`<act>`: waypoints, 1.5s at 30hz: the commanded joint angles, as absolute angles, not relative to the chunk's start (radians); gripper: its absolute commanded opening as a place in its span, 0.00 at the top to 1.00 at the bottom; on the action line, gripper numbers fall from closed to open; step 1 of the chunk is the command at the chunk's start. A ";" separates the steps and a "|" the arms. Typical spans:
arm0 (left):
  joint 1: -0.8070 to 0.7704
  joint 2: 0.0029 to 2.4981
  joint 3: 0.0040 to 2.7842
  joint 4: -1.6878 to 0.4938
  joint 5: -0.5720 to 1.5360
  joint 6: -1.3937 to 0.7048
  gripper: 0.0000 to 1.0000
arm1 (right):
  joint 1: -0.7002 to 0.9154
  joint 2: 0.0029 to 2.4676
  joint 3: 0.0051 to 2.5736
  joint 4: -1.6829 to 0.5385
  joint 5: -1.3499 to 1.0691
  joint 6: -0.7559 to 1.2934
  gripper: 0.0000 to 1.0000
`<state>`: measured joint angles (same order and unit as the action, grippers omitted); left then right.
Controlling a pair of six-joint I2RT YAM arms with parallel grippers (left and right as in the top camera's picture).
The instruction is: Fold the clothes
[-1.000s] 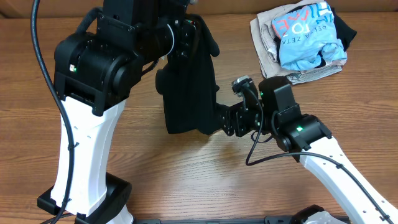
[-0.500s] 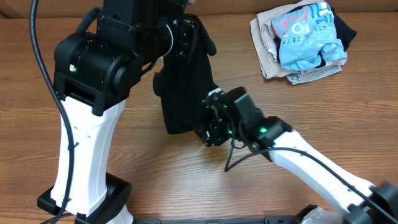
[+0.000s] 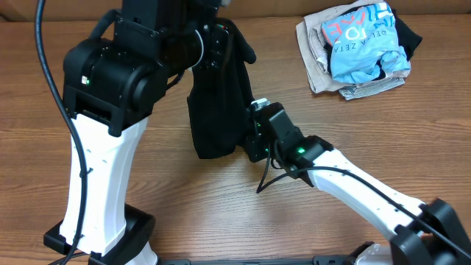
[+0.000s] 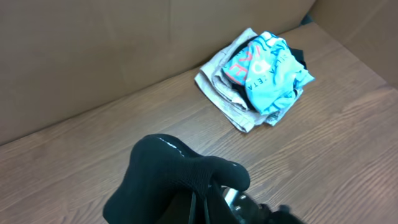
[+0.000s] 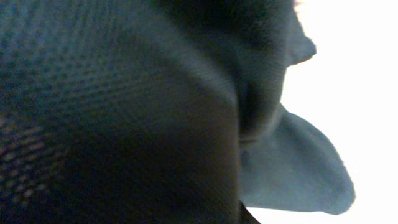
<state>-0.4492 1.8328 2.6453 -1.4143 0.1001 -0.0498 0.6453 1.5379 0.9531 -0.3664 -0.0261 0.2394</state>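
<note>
Where the left arm rises over the table [image 3: 184,210], the left gripper [image 3: 223,43] is clenched on the top of the black garment [image 3: 215,110] — the cloth hangs from it in a long dark column near the middle of the table, and whether its lower hem touches the wood I cannot tell. From the left wrist camera the fabric is a rounded black lump bunched over the fingers, hiding them. The right arm reaches in low from the lower right, and the right gripper [image 3: 252,140] sits against the lower right edge of the hanging cloth. Its fingertips are hidden against the fabric, and the right wrist camera shows only dark knit weave close up beside a pale blur, so I cannot tell whether that pincer is released or clenched. Well apart, at the far right corner, a light-blue shirt [image 3: 364,40] with red and white lettering lies crumpled on beige folded garments [image 3: 313,62] — some black cloth shows at that pile's right edge
</note>
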 commanded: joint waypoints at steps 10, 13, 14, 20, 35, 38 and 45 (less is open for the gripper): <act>-0.139 1.671 2.680 -1.418 0.093 -0.151 0.96 | 0.536 1.056 1.157 -0.688 0.031 0.127 0.96; -0.036 1.620 2.680 -1.449 0.093 -0.162 0.96 | 0.512 0.972 1.246 -0.783 0.056 0.121 0.96; -0.006 1.604 2.680 -1.462 0.093 -0.162 0.96 | 0.507 0.952 1.272 -0.808 0.060 0.119 0.96; 0.109 1.496 2.680 -1.538 0.088 -0.154 0.96 | 0.504 0.875 1.397 -0.937 0.057 0.104 0.96; 0.113 1.345 2.680 -1.687 -0.145 -0.153 0.96 | 0.504 0.870 1.600 -1.163 -0.047 0.134 0.96; 0.113 1.331 2.682 -1.686 -0.144 -0.153 0.96 | 0.504 0.870 1.691 -1.238 -0.047 0.134 0.96; 0.113 1.266 2.682 -1.689 -0.138 -0.153 0.96 | 0.504 0.870 1.859 -1.398 -0.047 0.147 0.96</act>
